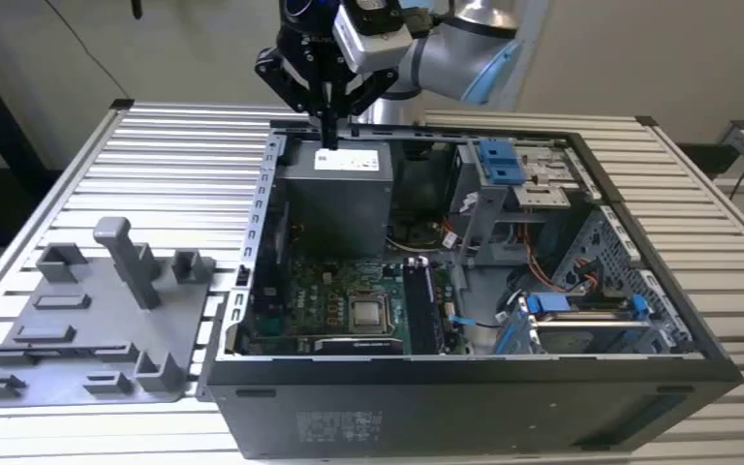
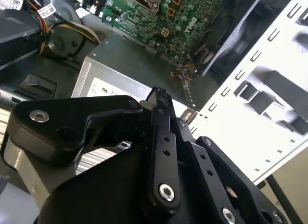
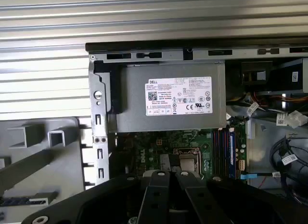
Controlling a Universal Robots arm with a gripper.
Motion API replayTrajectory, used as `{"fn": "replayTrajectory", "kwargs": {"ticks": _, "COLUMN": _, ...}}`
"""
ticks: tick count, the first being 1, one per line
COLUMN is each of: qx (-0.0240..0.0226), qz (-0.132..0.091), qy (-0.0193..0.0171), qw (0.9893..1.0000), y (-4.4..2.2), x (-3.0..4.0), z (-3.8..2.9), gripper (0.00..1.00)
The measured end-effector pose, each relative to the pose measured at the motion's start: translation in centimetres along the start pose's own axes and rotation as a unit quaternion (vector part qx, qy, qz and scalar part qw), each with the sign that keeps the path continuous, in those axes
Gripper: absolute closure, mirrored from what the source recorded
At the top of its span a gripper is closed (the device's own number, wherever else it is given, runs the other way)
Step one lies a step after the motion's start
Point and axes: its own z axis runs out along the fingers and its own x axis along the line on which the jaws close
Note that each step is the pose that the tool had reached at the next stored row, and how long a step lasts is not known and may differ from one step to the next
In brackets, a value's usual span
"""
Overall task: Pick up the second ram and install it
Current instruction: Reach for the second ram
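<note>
Flecks of blue on a long dark strip are what we take for the second ram (image 3: 26, 200). In the first wrist view it lies on the grey fixture plate (image 3: 67, 161), at the end away from the two box-shaped pegs (image 3: 55, 137), and the picture's edge cuts it off. We cannot tell which end is which. Its long axis runs across the plate, roughly at right angles to the memory slots (image 3: 224, 151) on the motherboard (image 3: 139, 147).

The exterior view gives us the whole plate and its tall peg (image 1: 133, 262). There the stick is at most a thin dark line in a groove near the plate's near edge, and we cannot be sure of it. The plate sits on the slatted table (image 1: 152, 155), just beside the open computer case (image 1: 476, 397), at the exterior view's left.

Well apart from the ram, the end effector (image 1: 329, 143) hangs over the power supply (image 1: 333, 194) at the far end of the case, pointing straight down. The second wrist view shows us what the others do not: its fingers (image 2: 163, 137) are pressed together along their length, holding nothing. In the first wrist view the power supply's label faces up, next to the motherboard.
</note>
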Motion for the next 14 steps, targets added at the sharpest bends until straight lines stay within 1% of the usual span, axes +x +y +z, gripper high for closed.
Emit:
{"fn": "replayTrajectory", "kwargs": {"ticks": 2, "qx": 0.0000, "qz": 0.000, "qy": 0.0002, "qw": 1.0000, "y": 0.00, "x": 0.02, "z": 0.00, "gripper": 0.89}}
{"fn": "replayTrajectory", "kwargs": {"ticks": 5, "qx": 0.0001, "qz": 0.000, "qy": 0.0003, "qw": 1.0000, "y": -0.02, "x": 0.25, "z": -0.01, "gripper": 0.89}}
{"fn": "replayTrajectory", "kwargs": {"ticks": 11, "qx": 0.0000, "qz": 0.000, "qy": 0.0004, "qw": 1.0000, "y": -0.07, "x": 1.02, "z": -0.02, "gripper": 0.89}}
{"fn": "replayTrajectory", "kwargs": {"ticks": 14, "qx": 0.0000, "qz": 0.000, "qy": 0.0004, "qw": 1.0000, "y": -0.11, "x": 1.58, "z": -0.04, "gripper": 0.89}}
